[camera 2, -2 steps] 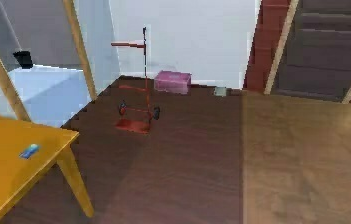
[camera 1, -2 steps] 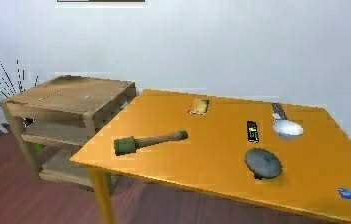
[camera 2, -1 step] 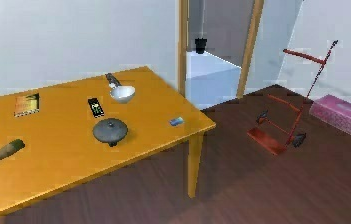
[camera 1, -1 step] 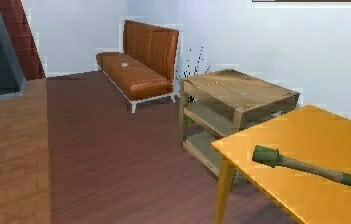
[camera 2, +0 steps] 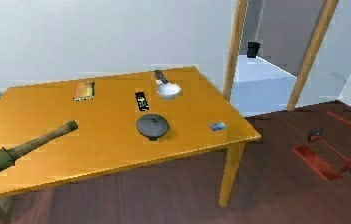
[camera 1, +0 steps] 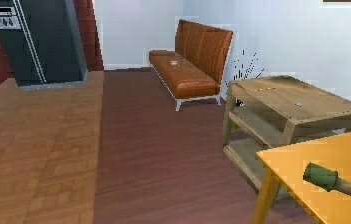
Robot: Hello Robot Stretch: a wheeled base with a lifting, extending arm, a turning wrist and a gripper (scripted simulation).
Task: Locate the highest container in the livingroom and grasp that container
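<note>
Container I want may be the white bowl on the orange table, but a dark pot past the doorway could fool me into driving off wrong, and I cannot tell my tool's state.

Both cameras are looking outward from the robot, and no part of its own body is falling inside either view. Its colours, shapes, cables, screws and markings cannot be told from here.
</note>
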